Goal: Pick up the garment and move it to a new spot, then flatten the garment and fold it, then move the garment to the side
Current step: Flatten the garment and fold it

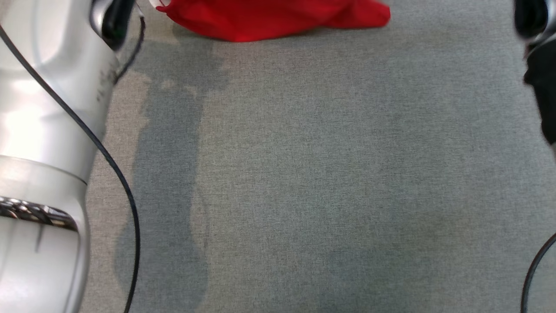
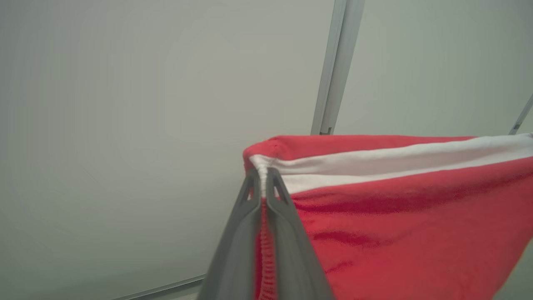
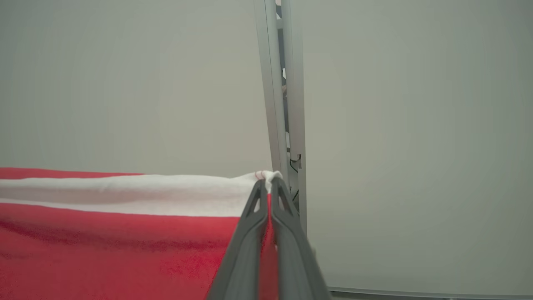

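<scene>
**Left wrist view.** The left claw is closed tight. Its two dark fingers meet at the tips and pinch a bunched corner of the red garment. A thin ridge of red cloth shows in the slit between the fingers, down to the bottom edge. From the pinch the garment spreads away to the claw's right as a taut sheet, and it hangs below the level of the tips. A white band runs along the sheet just under its top edge, starting at the fingertips. Beyond the claw stands a pale wall, with a light metal post rising behind the garment's top edge.

**Right wrist view.** The right claw is likewise clamped, with its fingertips pressed together on the opposite corner of the garment. A small white tuft pokes out above the tips. Here the cloth stretches off to the claw's left, white band uppermost and red below. Past the tips, a metal post stands against the same kind of pale wall.

**Head view.** The pale left forearm fills the near left side, with a black cable looping along it. A dark, blurred part of the right arm shows at the far right edge. Between the arms lies the grey cloth-covered counter. At the far end of the view, the lower part of the garment shows as a red fold. Whether it touches the counter cannot be told.
</scene>
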Robot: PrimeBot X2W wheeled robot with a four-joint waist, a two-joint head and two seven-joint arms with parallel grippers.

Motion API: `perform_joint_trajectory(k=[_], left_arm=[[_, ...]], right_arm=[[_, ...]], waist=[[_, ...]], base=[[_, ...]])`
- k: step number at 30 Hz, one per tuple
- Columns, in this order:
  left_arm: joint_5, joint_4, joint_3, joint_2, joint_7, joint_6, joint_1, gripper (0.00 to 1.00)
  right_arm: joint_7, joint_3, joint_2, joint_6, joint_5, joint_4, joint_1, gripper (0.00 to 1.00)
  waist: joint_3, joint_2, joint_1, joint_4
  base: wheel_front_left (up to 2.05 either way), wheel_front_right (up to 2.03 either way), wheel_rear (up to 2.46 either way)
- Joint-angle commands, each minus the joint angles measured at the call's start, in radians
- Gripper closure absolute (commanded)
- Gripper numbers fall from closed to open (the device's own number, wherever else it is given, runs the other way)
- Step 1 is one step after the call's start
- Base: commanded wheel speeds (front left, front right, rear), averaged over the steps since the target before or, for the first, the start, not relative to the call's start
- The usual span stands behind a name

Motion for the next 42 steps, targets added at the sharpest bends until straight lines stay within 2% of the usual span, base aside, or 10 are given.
perform_joint_trajectory(k=[1,5,11,14,15,18,26,31,36,42], left_arm=[[-0.005,0.01,-0.015,-0.005,-0.026,-0.003,0.051,1.0],[-0.015,-0.013,-0.043,-0.023,-0.06,-0.004,0.146,1.0],[-0.031,-0.143,-0.095,-0.016,-0.082,-0.003,0.424,1.0],[-0.026,-0.248,-0.109,0.007,-0.085,-0.002,0.566,1.0],[-0.04,-0.331,-0.107,0.027,-0.085,0.007,0.672,1.0],[-0.074,-0.483,-0.106,0.063,-0.059,0.025,0.827,1.0],[-0.125,-0.966,-0.089,0.24,0.111,0.184,1.181,1.0],[-0.153,-1.215,-0.06,0.323,0.186,0.293,1.342,1.0],[-0.175,-1.372,-0.034,0.385,0.241,0.377,1.458,1.0],[-0.19,-1.457,-0.018,0.422,0.282,0.416,1.511,1.0]], right_arm=[[-0.016,0.037,-0.005,0.0,0.034,-0.016,0.075,1.0],[-0.029,0.074,-0.019,0.0,0.105,-0.068,0.192,1.0],[-0.04,0.126,-0.061,0.0,0.218,-0.215,0.503,1.0],[-0.04,0.142,-0.088,0.0,0.26,-0.304,0.653,1.0],[-0.041,0.141,-0.11,0.0,0.279,-0.36,0.745,1.0],[-0.041,0.112,-0.133,0.0,0.293,-0.453,0.878,1.0],[0.005,0.005,-0.155,0.0,0.255,-0.644,1.168,1.0],[0.097,-0.084,-0.12,0.0,0.209,-0.787,1.332,1.0],[0.235,-0.19,-0.062,0.0,0.129,-0.952,1.507,1.0],[0.381,-0.305,0.005,0.0,0.038,-1.141,1.624,1.0]], waist=[[0.011,0.0,0.0,0.006],[0.003,0.0,0.0,0.005],[-0.032,0.0,0.0,0.003],[-0.058,0.0,0.0,-0.001],[-0.079,0.0,0.0,-0.002],[-0.109,0.0,0.0,0.002],[-0.186,0.0,0.0,0.009],[-0.221,0.0,0.0,0.023],[-0.248,0.0,0.0,0.031],[-0.263,0.0,0.0,0.032]], base=[[0.0,0.0,0.0],[0.0,0.0,0.0],[0.0,0.0,0.0],[0.0,0.0,0.0],[0.0,0.0,0.0],[0.0,0.0,0.0],[0.0,0.0,0.0],[0.0,0.0,0.0],[0.0,0.0,0.0],[0.0,0.0,0.0]])
